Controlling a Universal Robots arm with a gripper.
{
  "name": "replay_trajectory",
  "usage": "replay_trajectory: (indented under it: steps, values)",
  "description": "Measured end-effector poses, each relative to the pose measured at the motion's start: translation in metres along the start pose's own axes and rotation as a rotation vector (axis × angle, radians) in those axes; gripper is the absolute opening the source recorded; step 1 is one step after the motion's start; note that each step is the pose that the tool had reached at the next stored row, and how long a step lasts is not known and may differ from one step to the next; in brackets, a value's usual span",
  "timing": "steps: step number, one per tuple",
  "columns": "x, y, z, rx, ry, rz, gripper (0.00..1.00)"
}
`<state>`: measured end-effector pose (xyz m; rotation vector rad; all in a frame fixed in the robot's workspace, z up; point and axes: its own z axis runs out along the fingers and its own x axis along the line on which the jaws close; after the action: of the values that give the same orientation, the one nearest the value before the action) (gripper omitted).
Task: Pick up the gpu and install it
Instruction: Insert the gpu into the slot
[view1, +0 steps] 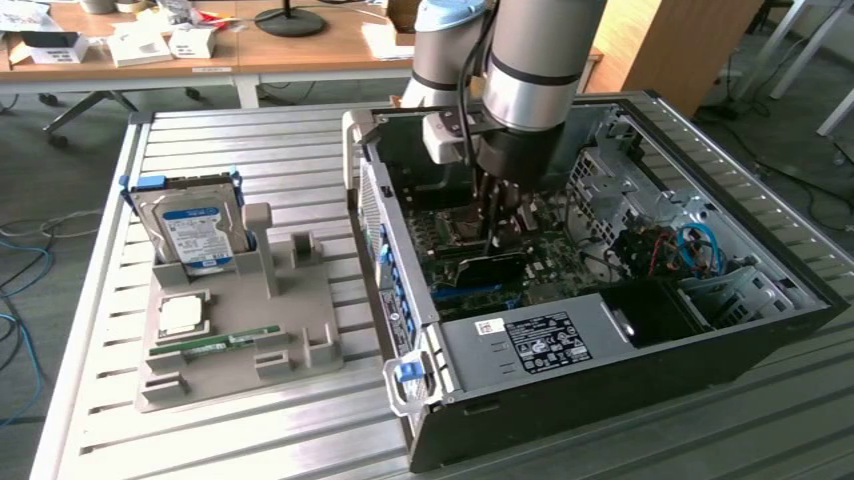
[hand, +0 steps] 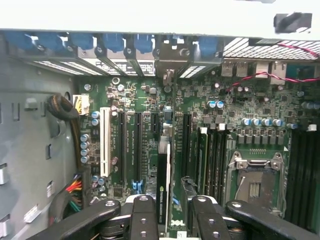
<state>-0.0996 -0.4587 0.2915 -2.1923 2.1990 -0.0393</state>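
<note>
The picking-up is looking done: the hand (hand: 172, 220) is part open, with the gpu (hand: 164, 175) on edge between its fingers, deep inside the computer case (view1: 747, 330) on the exterior view's right. The card is standing directly below the hand in a motherboard (hand: 210, 100) slot; whether it is fully seated I cannot tell.

A white "DELL" logo (hand: 174, 222) stands on the green motherboard (hand: 200, 100). The power supply label (view1: 534, 342) and the blue hard drive label (view1: 198, 238) carry print too small to read.
</note>
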Motion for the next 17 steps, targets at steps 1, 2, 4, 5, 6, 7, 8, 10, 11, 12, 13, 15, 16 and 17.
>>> replay_trajectory:
  steps: [1,2,4,5,6,7,8,10,11,12,13,15,16,17]
  values:
    - [0.0,-0.0001,-0.0018,0.0,0.0,0.0,0.33]
    - [-0.0001,-0.0002,-0.0033,0.0,0.0001,0.0,0.33]
    - [-0.0001,-0.0003,-0.0038,0.0,0.0002,0.0,0.33]
    - [-0.0001,-0.0003,-0.0039,0.0001,0.0008,0.0,0.33]
    - [-0.0001,-0.0005,-0.004,0.0,0.001,0.0,0.33]
    - [-0.0001,-0.0011,-0.0042,-0.0002,0.0014,0.0,0.33]
    - [-0.0001,-0.0021,-0.0044,-0.0008,0.0014,0.0,0.33]
    - [-0.0002,-0.0047,-0.0044,-0.0023,0.0011,0.0,0.33]
    - [-0.0001,-0.0055,-0.0044,-0.003,0.0011,0.0,0.33]
    - [-0.0001,-0.0056,-0.0044,-0.003,0.0011,0.0,0.33]
    - [-0.0001,-0.0056,-0.0044,-0.0031,0.0012,0.0,0.33]
    - [-0.0001,-0.0056,-0.0044,-0.0032,0.0012,0.0,0.33]
    - [-0.0001,-0.0056,-0.0044,-0.0032,0.0013,0.0,0.33]
    - [-0.0001,-0.0056,-0.0044,-0.0032,0.0012,0.0,0.33]
